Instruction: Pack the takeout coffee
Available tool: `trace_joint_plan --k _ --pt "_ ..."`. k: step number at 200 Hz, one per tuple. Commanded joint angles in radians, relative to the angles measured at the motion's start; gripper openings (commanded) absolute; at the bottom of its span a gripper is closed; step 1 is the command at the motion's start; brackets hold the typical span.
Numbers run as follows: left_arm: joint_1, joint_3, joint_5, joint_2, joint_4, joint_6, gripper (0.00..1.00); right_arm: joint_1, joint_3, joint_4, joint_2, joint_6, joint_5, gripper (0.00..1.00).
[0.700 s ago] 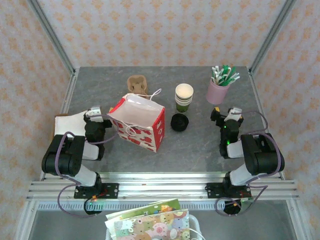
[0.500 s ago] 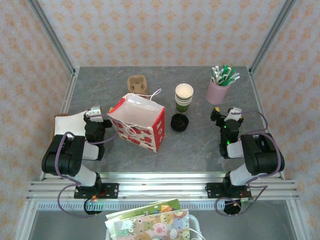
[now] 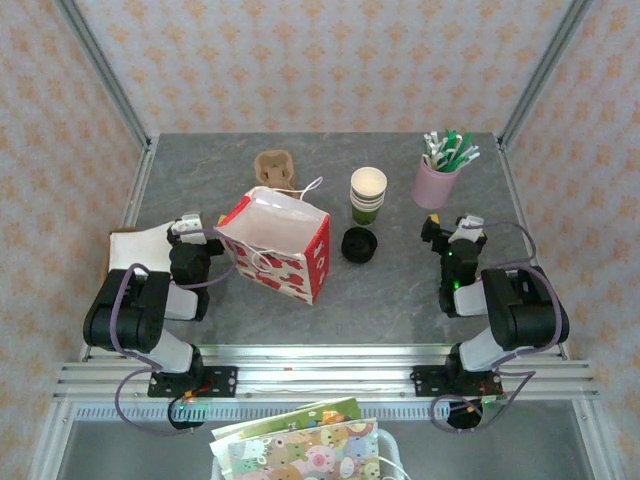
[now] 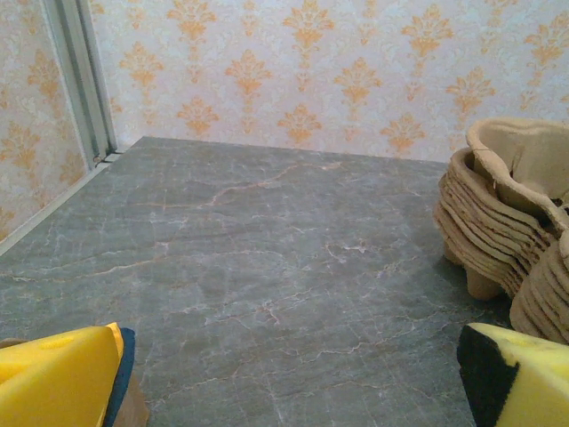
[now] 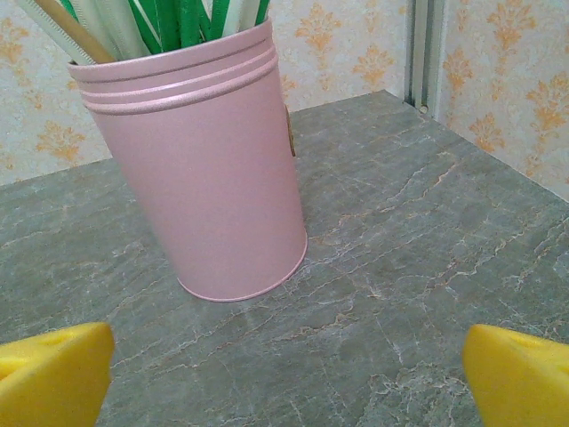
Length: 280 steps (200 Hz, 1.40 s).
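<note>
How far packing has got is hard to judge. The red paper bag stands open with its depths hidden, so I cannot tell whether the takeout coffee is already inside, and the black lid just right of the bag looks loose (dark sides, seemingly no cup beneath). The left gripper, just left of the bag, and the right gripper, well to its right, both rest with fingers spread wide, holding nothing, and nothing has shifted since 0.7 s ago.

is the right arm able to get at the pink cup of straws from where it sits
Probably yes. The pink cup stands upright just ahead of the open right gripper, with bare table between them and nothing in the way.
</note>
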Motion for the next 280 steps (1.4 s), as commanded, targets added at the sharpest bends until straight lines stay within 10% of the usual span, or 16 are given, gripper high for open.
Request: trace_joint_plan --k 1,88,187,241,256,280 --pt "0.009 0.017 -0.016 0.007 0.007 -0.019 0.99 -0.003 0.001 0.036 -0.009 -0.015 0.004 1.00" --pt "0.011 0.006 -0.040 -0.032 -0.005 -0.030 0.99 -0.003 -0.002 0.038 -0.015 -0.017 -0.003 1.00" --pt "0.035 0.119 -0.179 -0.619 -0.568 -0.097 0.99 -0.003 0.097 -0.442 -0.497 0.040 -0.144 1.00" --pt "0.053 0.544 -0.538 -0.892 -1.358 -0.633 0.99 -0.003 0.344 -0.909 -0.753 0.426 -0.147 1.00" --pt "0.066 0.640 -0.482 -0.951 -1.500 -0.731 0.99 -0.005 0.499 -1.210 -0.745 0.713 -0.046 1.00" --pt "0.070 0.679 -0.398 -1.064 -1.555 -0.842 0.99 -0.008 0.673 -1.358 -0.687 0.677 -0.262 1.00"
